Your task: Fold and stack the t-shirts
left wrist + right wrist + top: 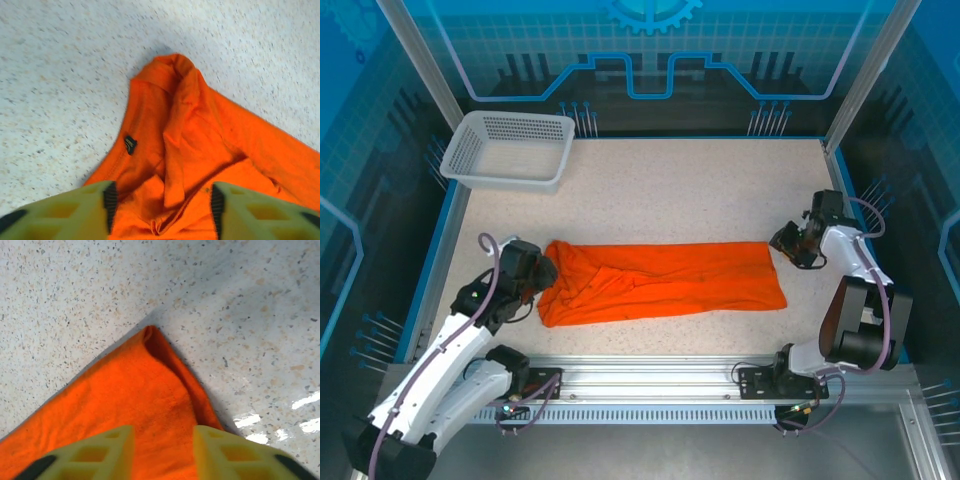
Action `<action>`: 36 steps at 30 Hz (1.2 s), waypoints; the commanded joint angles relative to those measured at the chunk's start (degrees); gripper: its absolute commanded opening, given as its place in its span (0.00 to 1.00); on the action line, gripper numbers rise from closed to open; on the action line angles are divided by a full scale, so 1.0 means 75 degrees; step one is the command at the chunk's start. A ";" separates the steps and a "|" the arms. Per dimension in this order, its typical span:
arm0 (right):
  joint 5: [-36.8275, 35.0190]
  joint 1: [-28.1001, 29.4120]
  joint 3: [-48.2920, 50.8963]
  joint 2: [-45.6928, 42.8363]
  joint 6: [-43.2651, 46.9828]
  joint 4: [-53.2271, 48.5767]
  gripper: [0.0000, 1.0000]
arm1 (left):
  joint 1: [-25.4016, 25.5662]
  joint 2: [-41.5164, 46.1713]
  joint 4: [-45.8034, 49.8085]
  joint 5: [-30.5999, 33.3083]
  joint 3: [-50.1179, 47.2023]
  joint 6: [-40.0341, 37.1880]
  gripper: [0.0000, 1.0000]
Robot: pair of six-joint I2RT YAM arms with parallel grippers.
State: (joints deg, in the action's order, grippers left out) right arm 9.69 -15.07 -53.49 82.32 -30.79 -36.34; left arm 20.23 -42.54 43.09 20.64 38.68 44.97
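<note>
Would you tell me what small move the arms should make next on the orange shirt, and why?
Probably lower the right gripper and close it on the corner of the t-shirt beneath it. The shirt lies as a long narrow strip, not yet folded crosswise. The right gripper and the left gripper both stand open over its ends.

No legible text, brand or number is to be found. In the left wrist view a small dark tag (pixel 130 144) is seen sewn inside the orange t-shirt (pixel 200 150) near its collar. Faint yellowish marks are carried on it, but they are too small and blurred to be read. A gear emblem (pixel 651 18) is drawn in light blue lines on the back wall panel (pixel 520 40), and no lettering can be made out on it
</note>
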 commanded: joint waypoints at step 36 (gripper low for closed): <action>-0.0308 0.1913 -0.2669 0.3959 0.0031 -0.0748 0.35 | -0.2544 -0.7861 -0.1327 -0.3781 0.3728 -0.2355 0.08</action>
State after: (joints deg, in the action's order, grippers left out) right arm 8.56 0.67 -72.40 110.50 -29.82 -40.10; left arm 1.91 -102.02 34.81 -6.96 66.48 27.94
